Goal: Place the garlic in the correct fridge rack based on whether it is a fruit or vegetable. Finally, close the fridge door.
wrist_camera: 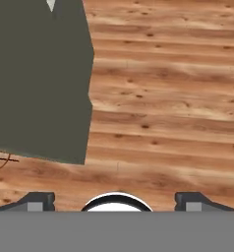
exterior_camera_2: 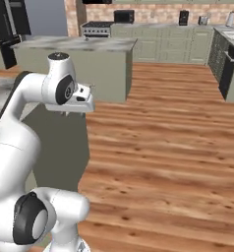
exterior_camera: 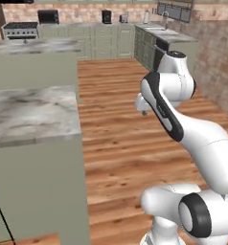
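Note:
The garlic is out of view and the fridge rack is hidden. A tall glossy black appliance (exterior_camera_2: 10,27), apparently the fridge, stands at the far left behind the island; I cannot tell how its fridge door stands. My gripper (wrist_camera: 115,202) hangs over the wooden floor and looks down at it. Its two dark fingertips (wrist_camera: 40,201) stand wide apart with nothing between them, so it is open. The hand (exterior_camera: 143,107) is raised at elbow height beside the island, and it also shows in the right base view (exterior_camera_2: 72,112).
A marble-topped island counter (exterior_camera: 34,115) stands close on my left, and its grey-green side (wrist_camera: 40,78) shows in the hand view. A second island (exterior_camera_2: 74,44) lies further off. Cabinets, a stove (exterior_camera: 20,29) and a sink counter (exterior_camera: 168,36) line the far walls. Wooden floor (exterior_camera_2: 163,147) stretches ahead.

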Robot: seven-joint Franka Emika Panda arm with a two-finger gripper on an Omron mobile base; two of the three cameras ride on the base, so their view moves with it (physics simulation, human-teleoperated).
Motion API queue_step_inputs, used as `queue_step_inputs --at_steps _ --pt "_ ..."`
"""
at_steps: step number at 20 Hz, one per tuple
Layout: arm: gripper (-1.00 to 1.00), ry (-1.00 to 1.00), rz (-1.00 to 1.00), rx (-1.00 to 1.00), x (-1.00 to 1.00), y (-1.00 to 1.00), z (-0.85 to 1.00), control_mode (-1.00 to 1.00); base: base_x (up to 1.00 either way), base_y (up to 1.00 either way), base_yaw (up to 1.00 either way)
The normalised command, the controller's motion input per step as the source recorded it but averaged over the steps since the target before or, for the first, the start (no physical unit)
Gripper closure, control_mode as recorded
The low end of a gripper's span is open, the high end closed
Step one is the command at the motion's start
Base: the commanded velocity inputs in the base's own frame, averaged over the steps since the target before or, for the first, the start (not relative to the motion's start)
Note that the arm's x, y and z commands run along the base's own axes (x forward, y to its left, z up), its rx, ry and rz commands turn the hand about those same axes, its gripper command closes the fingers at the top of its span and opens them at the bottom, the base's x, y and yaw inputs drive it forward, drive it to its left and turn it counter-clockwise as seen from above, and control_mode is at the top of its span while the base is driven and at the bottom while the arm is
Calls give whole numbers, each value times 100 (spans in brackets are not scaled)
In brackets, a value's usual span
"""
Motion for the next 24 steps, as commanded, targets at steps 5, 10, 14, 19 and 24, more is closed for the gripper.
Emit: queue_step_inputs --at_steps 5,10,14,19,24 --pt "-100 0 0 0 0 0 0 100 93 -99 0" --pt "-100 0 0 0 0 0 0 100 100 -44 -1" --pt "-100 0 0 0 0 0 0 100 100 -43 -2" --pt "-100 0 0 0 0 0 0 100 100 -50 -3" --pt "-100 0 0 0 0 0 0 100 100 -59 -1"
